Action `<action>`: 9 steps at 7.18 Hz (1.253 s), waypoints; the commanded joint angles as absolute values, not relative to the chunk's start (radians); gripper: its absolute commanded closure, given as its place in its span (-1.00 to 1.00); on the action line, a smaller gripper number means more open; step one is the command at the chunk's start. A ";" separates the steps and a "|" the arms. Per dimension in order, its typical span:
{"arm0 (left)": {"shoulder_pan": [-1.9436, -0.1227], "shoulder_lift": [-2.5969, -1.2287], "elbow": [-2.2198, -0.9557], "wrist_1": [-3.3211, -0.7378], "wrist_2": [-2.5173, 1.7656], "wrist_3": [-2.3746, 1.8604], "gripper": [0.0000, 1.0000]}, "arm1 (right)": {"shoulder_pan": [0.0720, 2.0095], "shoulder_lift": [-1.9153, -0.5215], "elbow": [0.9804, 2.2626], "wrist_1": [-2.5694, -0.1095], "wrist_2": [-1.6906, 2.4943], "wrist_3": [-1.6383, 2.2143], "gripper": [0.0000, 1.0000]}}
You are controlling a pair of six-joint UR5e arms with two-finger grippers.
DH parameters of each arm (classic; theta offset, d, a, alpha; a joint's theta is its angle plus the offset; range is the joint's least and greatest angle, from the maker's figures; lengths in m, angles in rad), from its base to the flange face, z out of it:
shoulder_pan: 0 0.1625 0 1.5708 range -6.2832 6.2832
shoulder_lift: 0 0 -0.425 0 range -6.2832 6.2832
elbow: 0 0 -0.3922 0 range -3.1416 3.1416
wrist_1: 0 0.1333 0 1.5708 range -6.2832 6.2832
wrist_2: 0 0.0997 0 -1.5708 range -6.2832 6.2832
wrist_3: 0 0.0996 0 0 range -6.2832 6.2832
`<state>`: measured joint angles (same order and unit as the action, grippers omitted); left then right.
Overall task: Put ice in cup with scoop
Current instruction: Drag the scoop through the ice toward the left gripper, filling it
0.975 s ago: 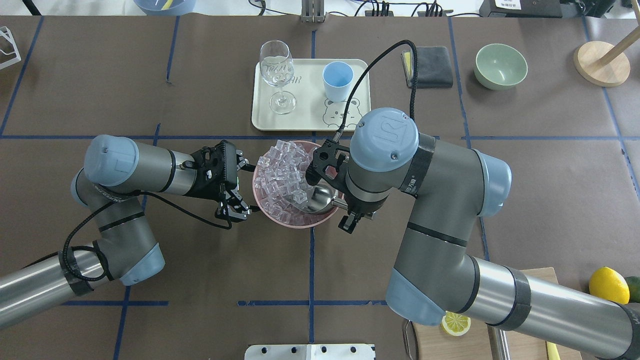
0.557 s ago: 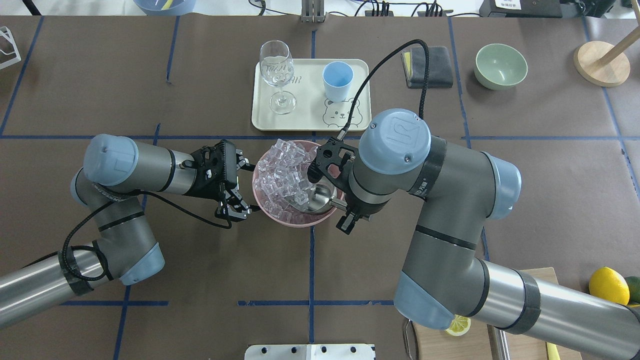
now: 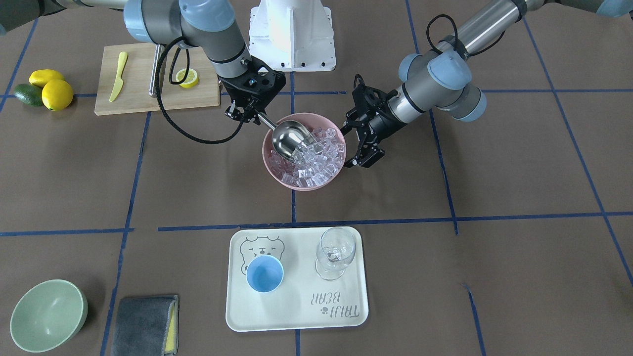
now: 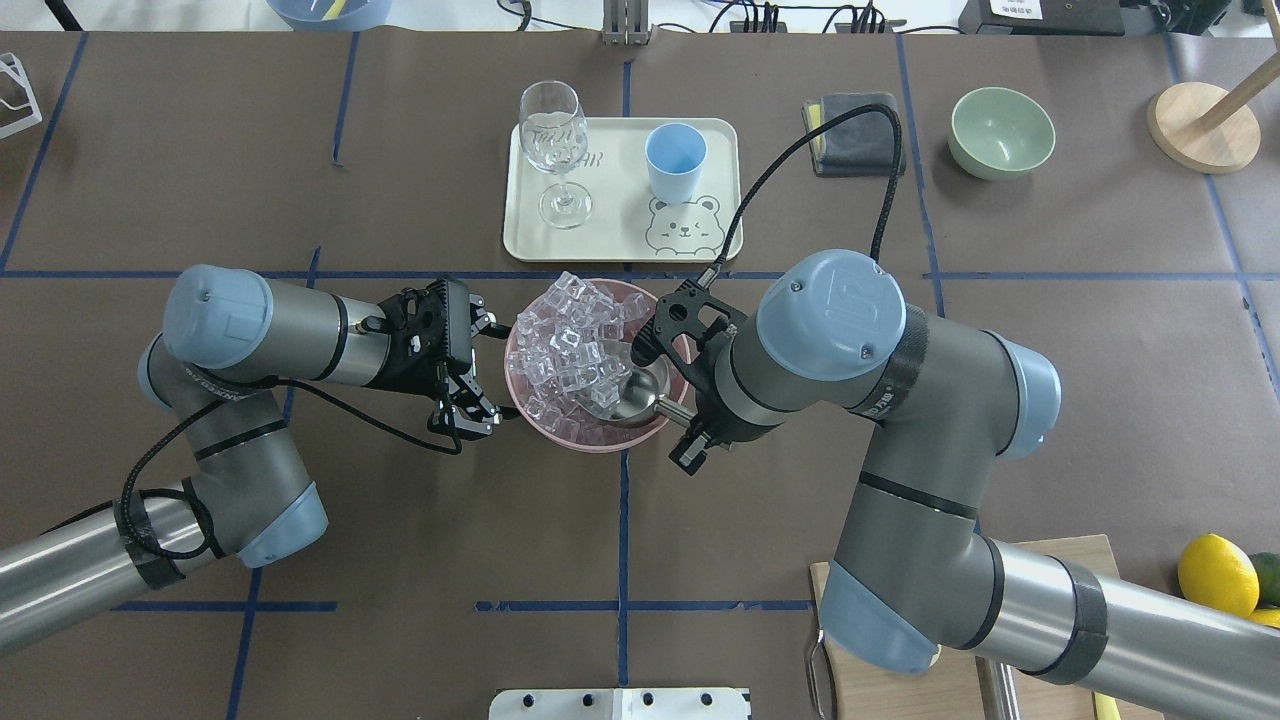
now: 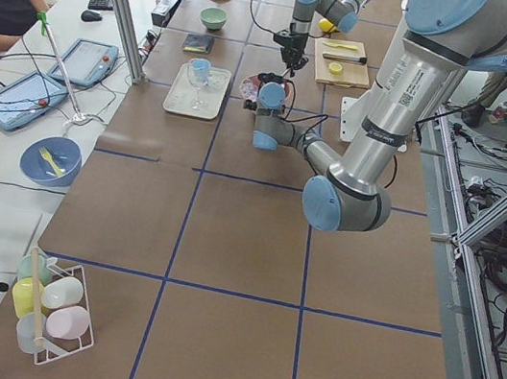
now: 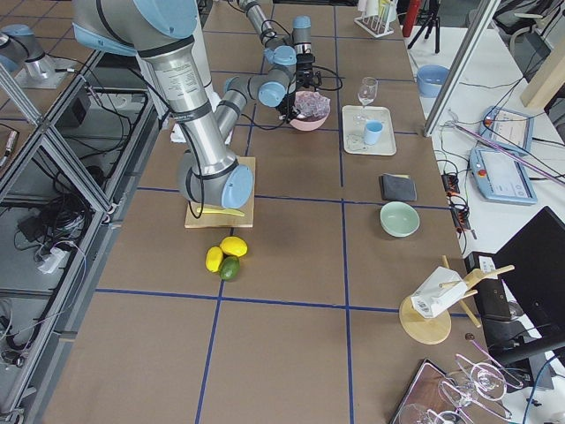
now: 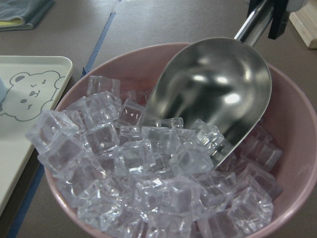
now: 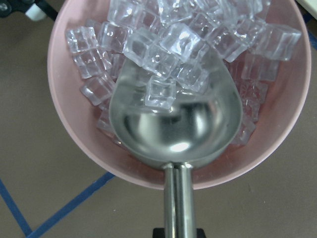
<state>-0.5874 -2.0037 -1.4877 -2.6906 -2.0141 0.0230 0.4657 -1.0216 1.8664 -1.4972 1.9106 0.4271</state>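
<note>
At the tabletop's middle, we see the left claw (image 4: 470, 372) spread open beside the pink bowl (image 4: 590, 445), perhaps touching its wall. The ice (image 4: 565, 340) heaps inside; the scoop (image 4: 630, 390) noses into it, handle pinched in the right claw (image 4: 689, 425). We should dig deeper, then lift level toward the cup (image 4: 675, 160) on the tray (image 4: 610, 205).

Steel scoop (image 3: 289, 141) rests nose-down in clear ice (image 3: 319, 158); blue cup (image 3: 264, 274) stands empty.

A shiny steel scoop (image 7: 213, 94) lay tilted in a round pink bowl (image 7: 297, 124), its front lip pushed into a heap of clear glassy ice cubes (image 7: 148, 163). A cream bear-printed tray (image 7: 25, 99) sat just left.
</note>
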 commanded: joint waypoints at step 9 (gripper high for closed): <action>-0.606 -2.005 -1.525 -2.626 -2.019 0.025 -1.00 | 0.267 -1.091 1.977 -1.393 1.515 0.728 1.00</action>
<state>-0.6015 -2.0049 -1.5247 -2.6273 -2.0176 0.0246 0.3068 -1.0793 1.9719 -1.4271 1.5807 0.6837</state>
